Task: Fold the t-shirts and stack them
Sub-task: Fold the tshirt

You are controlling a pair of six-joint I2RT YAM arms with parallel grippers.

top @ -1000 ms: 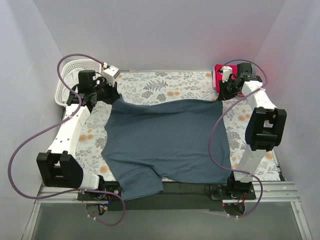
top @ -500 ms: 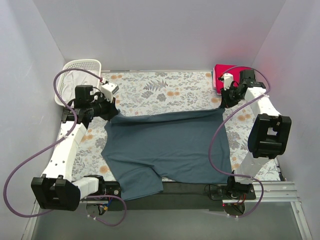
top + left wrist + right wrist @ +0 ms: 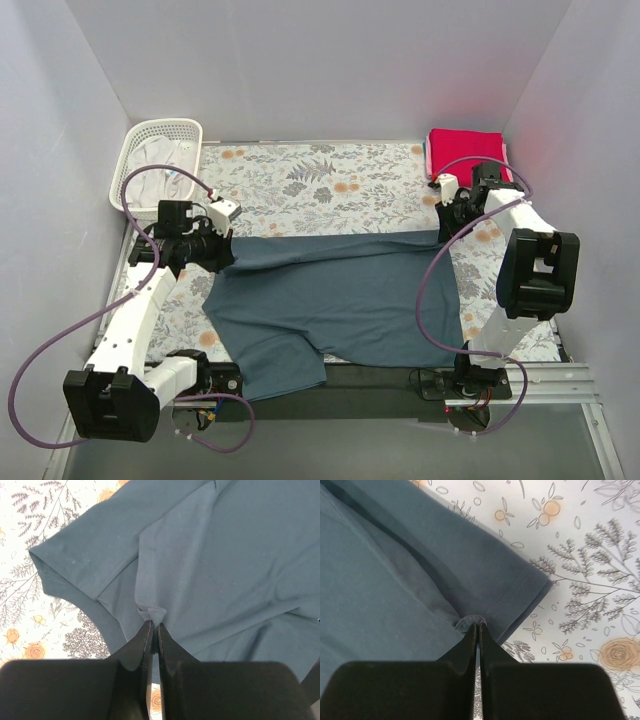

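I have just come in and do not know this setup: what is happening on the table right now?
Two robot arms are handling the dark blue t-shirt, which lies spread on the floral cloth. The left jaws and the right jaws are each shut on a pinch of its far edge, one at each side, apparently for a fold. A folded red t-shirt lies at the far right corner, and a white basket stands at the far left.

bright, even, diffuse light from above. soft faint shadows beside arms point(image 3: 140, 310). red shirt point(image 3: 466, 150) tints the far right wall point(image 3: 570, 120) pink. wrist views: blue shirt point(image 3: 225, 555) sharp; near fingers point(image 3: 135, 655) dark, slightly blurred.
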